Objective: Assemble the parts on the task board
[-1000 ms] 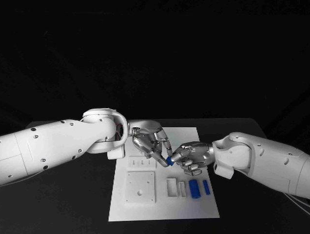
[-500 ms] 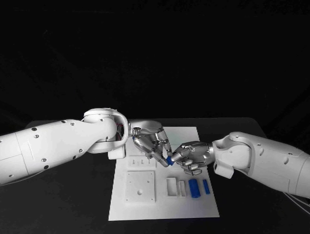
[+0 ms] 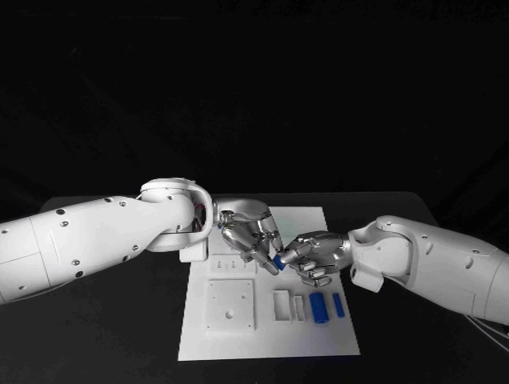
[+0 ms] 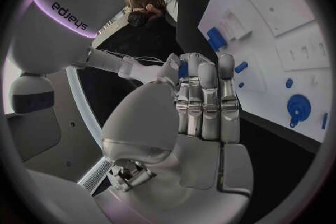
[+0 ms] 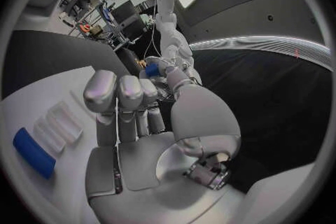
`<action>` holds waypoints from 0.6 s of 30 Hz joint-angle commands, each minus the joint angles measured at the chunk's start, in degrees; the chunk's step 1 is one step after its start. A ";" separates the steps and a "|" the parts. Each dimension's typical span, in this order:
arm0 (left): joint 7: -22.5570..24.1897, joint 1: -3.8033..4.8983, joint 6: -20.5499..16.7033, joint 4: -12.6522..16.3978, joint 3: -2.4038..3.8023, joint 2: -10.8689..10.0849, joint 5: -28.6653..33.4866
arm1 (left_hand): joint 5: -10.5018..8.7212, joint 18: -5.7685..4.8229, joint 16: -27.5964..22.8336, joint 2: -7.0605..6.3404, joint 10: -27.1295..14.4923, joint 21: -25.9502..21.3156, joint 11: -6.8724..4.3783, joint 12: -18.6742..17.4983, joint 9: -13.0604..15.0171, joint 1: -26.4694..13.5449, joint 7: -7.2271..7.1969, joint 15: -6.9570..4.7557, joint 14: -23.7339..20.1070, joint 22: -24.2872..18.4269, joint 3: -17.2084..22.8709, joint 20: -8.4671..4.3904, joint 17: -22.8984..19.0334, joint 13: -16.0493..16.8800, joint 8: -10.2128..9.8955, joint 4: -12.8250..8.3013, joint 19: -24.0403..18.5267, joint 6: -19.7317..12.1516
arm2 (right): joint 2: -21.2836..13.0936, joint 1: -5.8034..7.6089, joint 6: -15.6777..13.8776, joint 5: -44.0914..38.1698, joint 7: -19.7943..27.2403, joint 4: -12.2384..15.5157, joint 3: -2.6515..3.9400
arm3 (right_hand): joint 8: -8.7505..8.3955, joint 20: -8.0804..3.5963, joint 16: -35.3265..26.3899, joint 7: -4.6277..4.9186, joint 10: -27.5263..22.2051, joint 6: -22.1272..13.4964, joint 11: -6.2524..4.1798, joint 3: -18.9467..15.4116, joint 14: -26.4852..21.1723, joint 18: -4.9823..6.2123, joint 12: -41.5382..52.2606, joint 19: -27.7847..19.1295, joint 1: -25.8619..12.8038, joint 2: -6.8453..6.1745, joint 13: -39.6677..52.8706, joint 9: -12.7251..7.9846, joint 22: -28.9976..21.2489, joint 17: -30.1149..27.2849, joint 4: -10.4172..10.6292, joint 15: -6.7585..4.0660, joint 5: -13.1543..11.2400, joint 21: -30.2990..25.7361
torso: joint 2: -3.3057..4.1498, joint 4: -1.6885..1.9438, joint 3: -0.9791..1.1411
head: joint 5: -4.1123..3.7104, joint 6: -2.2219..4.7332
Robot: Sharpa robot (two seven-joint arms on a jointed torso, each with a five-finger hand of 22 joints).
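Two robot hands meet above the task board (image 3: 324, 340): right robot hand (image 3: 312, 258) pinches a blue part (image 3: 278, 262), left robot hand (image 3: 250, 236) (grasp unclear) touches it; seating it probably comes next.

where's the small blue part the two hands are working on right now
In the head view the small blue part sits above the middle of the task board, between the fingers of the left hand and the right hand.
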 commanded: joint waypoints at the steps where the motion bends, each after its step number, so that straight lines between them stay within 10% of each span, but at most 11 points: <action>1: 1.03 0.01 0.35 -0.03 -0.13 0.17 -0.58 | 0.34 -0.77 0.27 1.12 0.48 -0.31 0.00 -0.07 -0.09 -0.33 0.05 0.02 0.07 0.20 0.11 0.00 -0.02 0.03 -0.13 0.75 0.43 0.80 | -0.02 -0.04 1.60 0.90 0.44 0.07 0.02 | 0.16 0.34 -0.05 -0.04 -0.44 0.33 0.00 -0.33 -0.33 0.65 -0.27 -0.11 0.20 0.59 -0.06 0.06 7.18 0.06 -0.14 0.15 -0.19 -0.34 | -0.02 0.01 0.02 | -0.04 -0.08; 14: 1.35 0.01 -0.95 -0.34 -0.24 -0.12 -0.64 | 1.46 -0.61 0.88 5.29 2.75 -0.58 -0.14 -1.11 1.96 1.89 -0.45 -0.17 0.68 1.94 2.38 -0.19 0.21 -0.71 -0.03 0.10 1.24 4.76 | -0.24 -0.09 1.99 0.99 0.27 -0.01 0.02 | 0.15 0.33 -0.06 -0.07 -0.43 0.39 -0.02 -0.48 -0.31 0.63 -0.26 -0.10 0.04 0.55 -0.08 0.13 7.18 0.10 -0.15 0.14 -0.19 -0.34 | -0.04 -0.02 0.03 | -0.13 -0.06; 18: 1.54 0.01 -1.60 -0.44 -0.24 -0.18 -0.35 | 6.60 -0.56 1.37 5.53 3.85 -0.20 -0.33 -1.50 3.24 2.11 -0.42 -0.39 1.03 2.14 3.58 -0.41 0.47 -1.05 0.04 -0.76 1.60 5.28 | -0.26 -0.13 1.57 1.00 0.32 -0.03 0.02 | 0.13 0.33 -0.10 -0.06 -0.49 0.34 -0.01 -0.55 -0.32 0.64 -0.35 -0.11 -0.03 0.49 -0.14 0.13 7.17 0.09 -0.14 0.14 -0.21 -0.40 | -0.03 0.00 0.03 | -0.10 -0.02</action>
